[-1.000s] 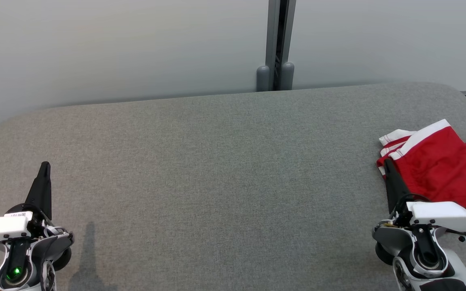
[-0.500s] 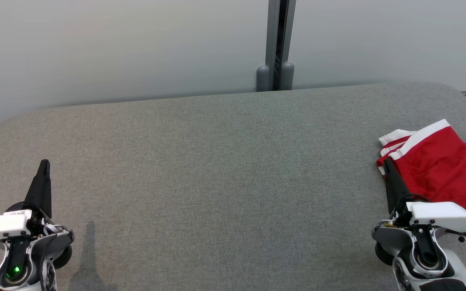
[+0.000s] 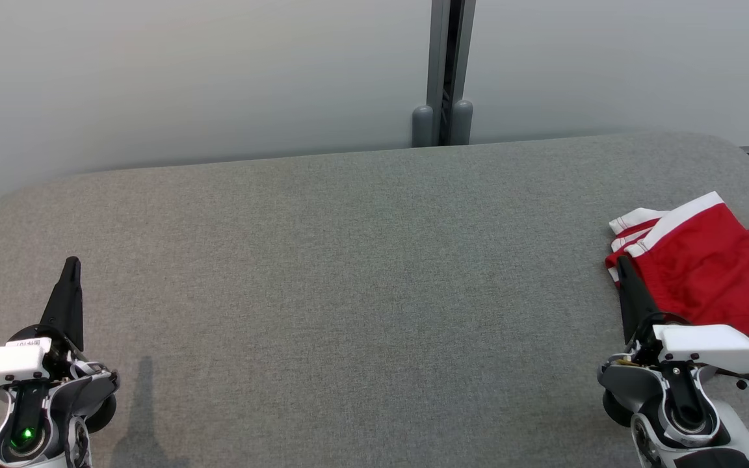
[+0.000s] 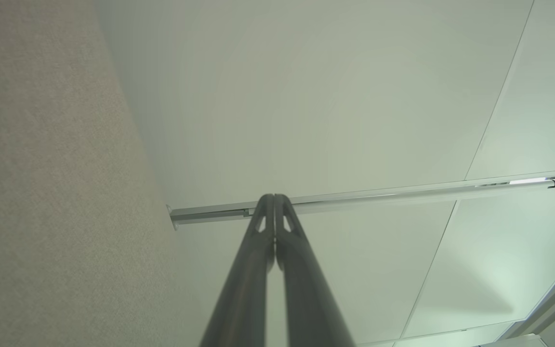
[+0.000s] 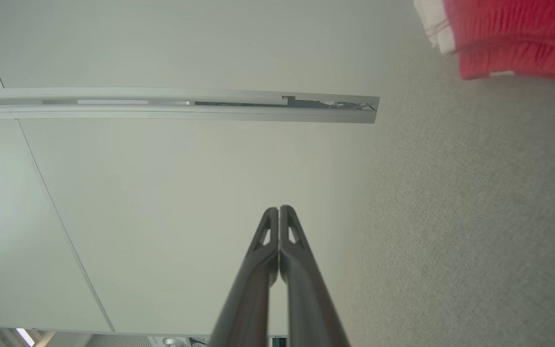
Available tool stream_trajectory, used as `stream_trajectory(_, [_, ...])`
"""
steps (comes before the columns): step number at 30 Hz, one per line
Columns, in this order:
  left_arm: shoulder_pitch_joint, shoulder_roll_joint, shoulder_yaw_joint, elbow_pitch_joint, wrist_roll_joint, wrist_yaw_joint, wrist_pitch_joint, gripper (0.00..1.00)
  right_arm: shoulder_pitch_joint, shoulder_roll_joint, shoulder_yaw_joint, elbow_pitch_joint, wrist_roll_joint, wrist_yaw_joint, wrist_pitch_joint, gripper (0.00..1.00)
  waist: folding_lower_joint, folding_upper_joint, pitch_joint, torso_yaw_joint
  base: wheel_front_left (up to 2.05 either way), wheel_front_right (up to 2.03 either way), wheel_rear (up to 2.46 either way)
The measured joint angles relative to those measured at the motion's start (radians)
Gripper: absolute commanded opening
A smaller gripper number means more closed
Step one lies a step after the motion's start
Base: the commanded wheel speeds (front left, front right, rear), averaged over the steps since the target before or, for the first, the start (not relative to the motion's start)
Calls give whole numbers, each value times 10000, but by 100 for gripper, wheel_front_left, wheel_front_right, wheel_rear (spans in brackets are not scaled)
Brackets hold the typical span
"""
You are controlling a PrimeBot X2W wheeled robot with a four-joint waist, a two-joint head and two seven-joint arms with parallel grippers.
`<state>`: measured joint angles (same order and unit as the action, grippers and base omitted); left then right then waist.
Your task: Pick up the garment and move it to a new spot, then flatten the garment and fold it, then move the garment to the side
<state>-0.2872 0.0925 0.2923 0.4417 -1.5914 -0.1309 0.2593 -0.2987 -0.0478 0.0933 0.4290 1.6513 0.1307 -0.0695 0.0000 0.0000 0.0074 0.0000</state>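
The garment (image 3: pixel 706 266) is a red jersey with white trim and dark lettering. It lies folded at the far right of the grey padded surface (image 3: pixel 361 273), and its right part runs off the head view. A corner of the garment (image 5: pixel 513 38) shows at the top right of the right wrist view. My right gripper (image 3: pixel 623 261) is shut and empty, its tip just at the garment's near left edge as seen from the head; contact cannot be told. In its own wrist view my right gripper (image 5: pixel 279 210) has both fingers pressed together. My left gripper (image 3: pixel 73 261) is shut at the lower left, far from the garment, and my left gripper (image 4: pixel 273 197) holds nothing.
A pale wall runs behind the surface, with a grey vertical post (image 3: pixel 443 71) at the middle back. The surface's rounded far edge and corners lie close to the wall. Bare grey fabric spreads between the two arms.
My left gripper has barely moved. The right arm and the garment have stayed still.
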Motion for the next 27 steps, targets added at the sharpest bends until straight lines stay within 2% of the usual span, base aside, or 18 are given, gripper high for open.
stream_trajectory(27, [-2,-36,67,0,88,0,42,0,0,0,0,0,0,0,0,0,-1,0,0,0,0,0,0])
